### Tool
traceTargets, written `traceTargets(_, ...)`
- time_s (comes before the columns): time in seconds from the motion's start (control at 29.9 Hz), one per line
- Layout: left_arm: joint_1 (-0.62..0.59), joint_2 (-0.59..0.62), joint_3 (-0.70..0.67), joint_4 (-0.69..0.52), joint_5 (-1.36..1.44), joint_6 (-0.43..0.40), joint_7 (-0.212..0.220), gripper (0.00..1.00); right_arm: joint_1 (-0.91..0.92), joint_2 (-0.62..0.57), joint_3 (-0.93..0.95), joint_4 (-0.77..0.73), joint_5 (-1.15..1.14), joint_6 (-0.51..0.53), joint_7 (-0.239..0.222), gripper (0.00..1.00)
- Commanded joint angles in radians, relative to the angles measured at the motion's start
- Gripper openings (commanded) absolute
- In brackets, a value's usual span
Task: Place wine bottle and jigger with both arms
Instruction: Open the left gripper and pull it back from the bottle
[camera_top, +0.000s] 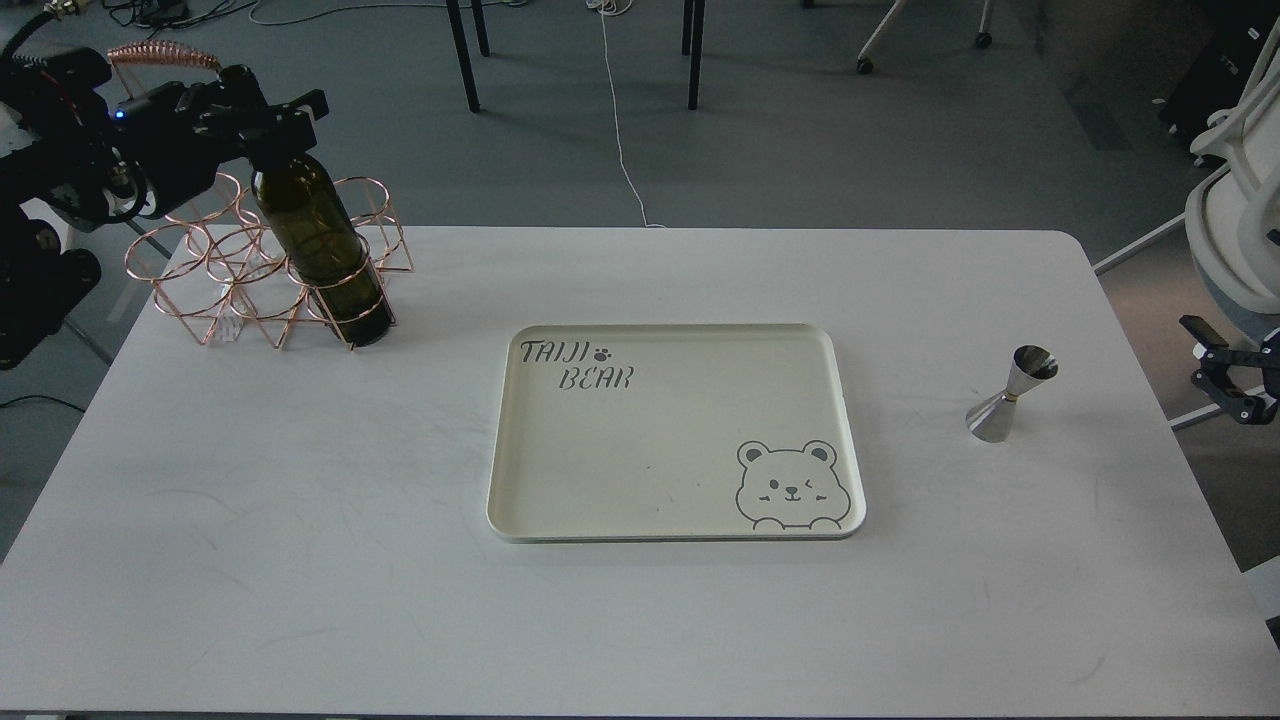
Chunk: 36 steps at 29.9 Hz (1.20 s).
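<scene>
The copper wire rack (240, 275) holds the wine bottle (320, 250) upright in its near right ring, and the cream tray (600, 500) with the bear drawing carries nothing. The left gripper (275, 120) sits right at the bottle's neck, fingers open around it at the top. The jigger (1012, 395) stands on the white table (300, 560), just inward of the right gripper (1225, 375), whose fingers look parted, touching nothing.
</scene>
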Motion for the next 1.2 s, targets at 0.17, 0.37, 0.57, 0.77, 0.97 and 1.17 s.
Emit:
traceTargets(0.17, 0.004, 0.171, -0.001, -0.181, -0.045, -0.083, 0.0, 0.94, 0.0, 0.0, 0.001, 0.0, 0.0, 0.0, 0.0, 0.98)
traceTargets(0.37, 0.038, 0.304, -0.003, -0.287, -0.055, -0.107, 0.0, 0.95, -0.001, -0.002, 0.001, 0.0, 0.0, 0.0, 0.0, 0.98)
traceTargets(0.57, 0.113, 0.465, -0.004, -0.647, -0.409, -0.147, 0.0, 0.97, -0.001, 0.0, 0.0, 0.0, -0.003, 0.0, 0.0, 0.98)
traceTargets(0.77, 0.179, 0.377, -0.007, -0.844, -0.953, -0.146, 0.0, 0.98, 0.0, 0.027, 0.011, 0.0, -0.008, 0.0, 0.0, 0.98)
traceTargets(0.97, 0.285, 0.225, -0.048, -0.824, -1.095, -0.107, 0.0, 0.98, 0.003, 0.072, 0.018, 0.003, -0.006, 0.0, 0.0, 0.98)
traceTargets(1.17, 0.502, 0.078, -0.263, -0.775, -1.105, -0.072, 0.0, 0.98, 0.002, 0.098, 0.02, 0.008, -0.003, 0.0, 0.0, 0.98)
